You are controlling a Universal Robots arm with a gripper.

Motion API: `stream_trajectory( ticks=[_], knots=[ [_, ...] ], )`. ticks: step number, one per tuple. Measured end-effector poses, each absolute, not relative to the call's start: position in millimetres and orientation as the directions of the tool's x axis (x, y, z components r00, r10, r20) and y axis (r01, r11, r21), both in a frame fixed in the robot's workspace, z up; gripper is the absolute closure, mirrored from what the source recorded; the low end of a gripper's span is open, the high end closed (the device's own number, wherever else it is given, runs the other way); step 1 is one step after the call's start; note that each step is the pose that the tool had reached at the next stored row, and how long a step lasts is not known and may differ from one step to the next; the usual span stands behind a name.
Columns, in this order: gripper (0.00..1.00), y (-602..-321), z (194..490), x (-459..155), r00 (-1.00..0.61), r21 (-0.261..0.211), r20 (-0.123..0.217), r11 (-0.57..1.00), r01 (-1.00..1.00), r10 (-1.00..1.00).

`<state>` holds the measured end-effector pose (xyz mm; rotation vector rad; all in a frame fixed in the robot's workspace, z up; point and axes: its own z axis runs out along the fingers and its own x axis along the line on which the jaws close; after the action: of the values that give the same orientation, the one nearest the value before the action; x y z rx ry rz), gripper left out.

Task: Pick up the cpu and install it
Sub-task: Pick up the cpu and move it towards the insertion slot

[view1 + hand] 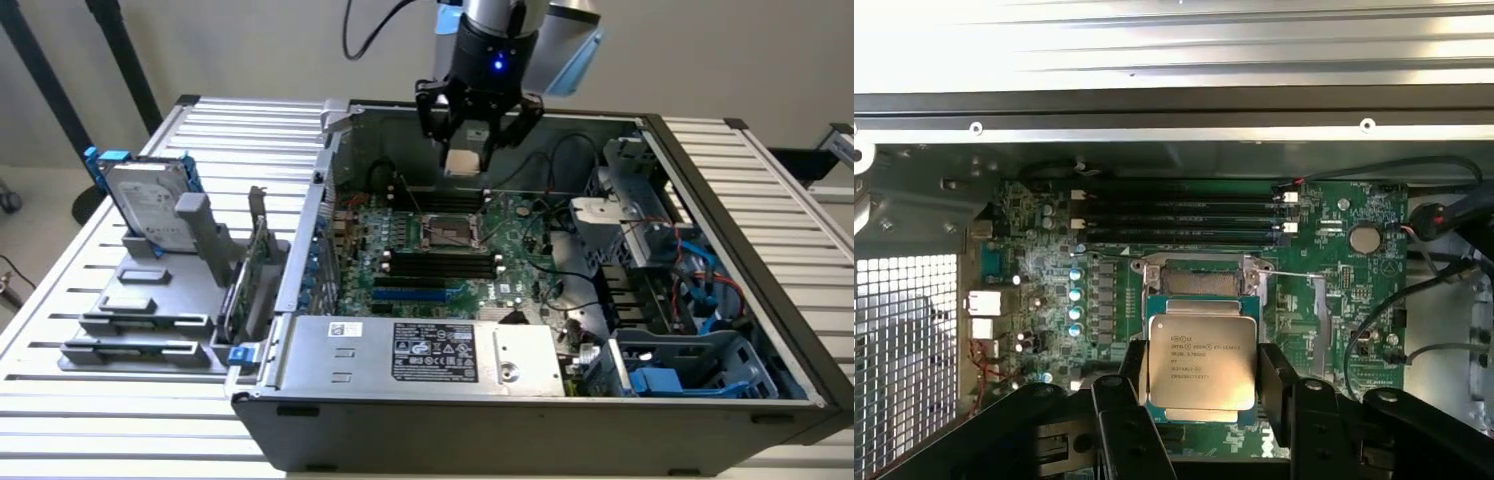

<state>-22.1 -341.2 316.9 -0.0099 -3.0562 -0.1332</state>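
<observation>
The cpu (1201, 367), a flat square chip with a silver-grey metal top and printed text, sits between my black fingers (1122, 395), which press on two opposite edges. In the exterior view my gripper (467, 158) hangs over the open computer case with the cpu (465, 162) in it, held in the air above the green motherboard (514, 245). The open cpu socket (451, 233) lies below and a little nearer than the chip. In the wrist view the socket (1202, 277) shows just beyond the chip's far edge.
Black memory sticks (441, 266) lie in slots beside the socket. A silver power supply (420, 350) fills the case's near side. Cables and a drive cage (667, 260) crowd the exterior view's right. A grey rack with a blue-framed hard drive (144, 200) stands at the left.
</observation>
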Motion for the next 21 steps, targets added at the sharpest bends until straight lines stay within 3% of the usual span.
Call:
stream_trajectory(
  ticks=[21],
  knots=[
    [0.46,-339.8,291.7,-27.2,-0.997,0.086,0.08,0.996,0.01,0.003]
  ],
)
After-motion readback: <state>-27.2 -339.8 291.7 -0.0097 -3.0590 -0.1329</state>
